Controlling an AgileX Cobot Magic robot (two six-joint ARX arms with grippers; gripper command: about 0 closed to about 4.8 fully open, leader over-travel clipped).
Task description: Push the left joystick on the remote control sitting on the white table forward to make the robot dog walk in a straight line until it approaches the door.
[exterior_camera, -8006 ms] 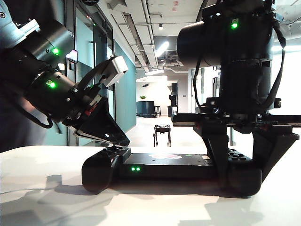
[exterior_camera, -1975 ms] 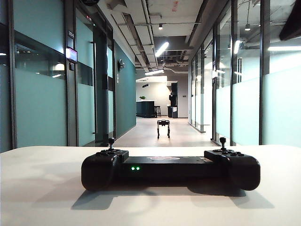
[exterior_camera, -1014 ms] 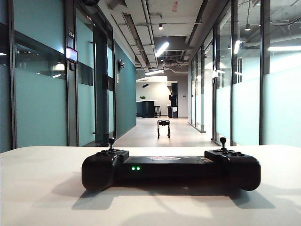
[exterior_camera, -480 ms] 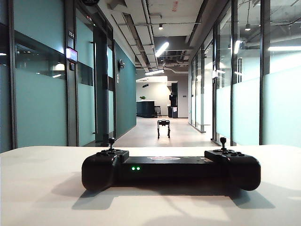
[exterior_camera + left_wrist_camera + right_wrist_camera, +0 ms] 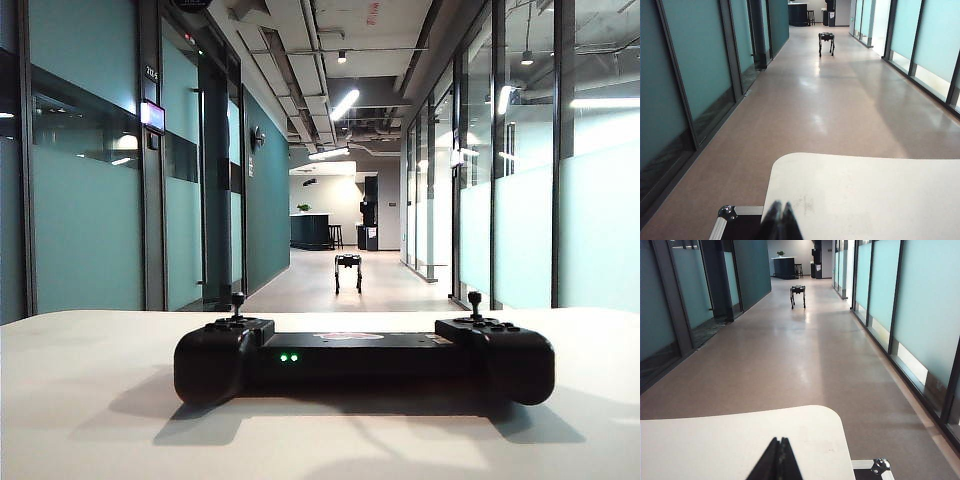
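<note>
Exterior view showed the remote control [image 5: 364, 358] alone on the desk [image 5: 90, 420], both arms gone from it since seconds earlier. The left joystick [image 5: 237, 302] stood upright, untouched. The left end effector [image 5: 779, 223] and right end effector [image 5: 778, 461] were pinched closed, pulled back. The robot dog [image 5: 347, 271] stood far down the corridor, seemingly stopped near the door; the task looked finished.

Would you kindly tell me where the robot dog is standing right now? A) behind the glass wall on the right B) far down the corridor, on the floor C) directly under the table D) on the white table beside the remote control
B: the robot dog stands on the corridor floor well beyond the remote control on the white table.
</note>
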